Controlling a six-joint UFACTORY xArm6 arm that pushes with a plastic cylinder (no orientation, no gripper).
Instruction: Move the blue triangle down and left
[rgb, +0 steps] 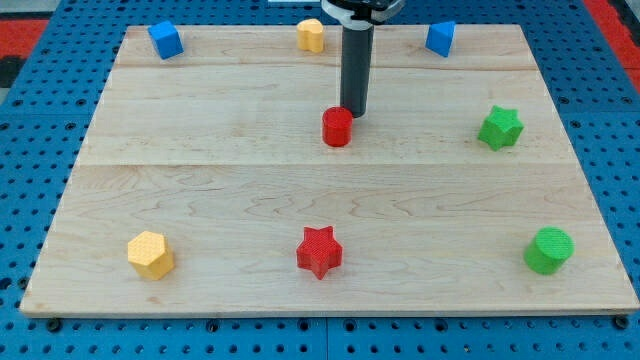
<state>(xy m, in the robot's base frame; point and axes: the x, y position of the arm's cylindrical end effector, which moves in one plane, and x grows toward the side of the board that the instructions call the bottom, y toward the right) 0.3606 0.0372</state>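
status: task not started, as judged from the layout. the blue triangle (440, 38) sits at the counter (200, 190) edge at the view's top right, with no contact. my tip (354, 113) rests just beside the red cylinder (338, 127), well apart from the triangle. there is no hand on this rig, so no grip state applies. remaining: reposition the tip above-right of the triangle, then push it down and left.

A single dark, straight rod hangs upright from the arm's mount at the view's top centre, and my tip (355, 113) rests on the surface a little above the view's middle, the rest of the arm cropped out of sight.
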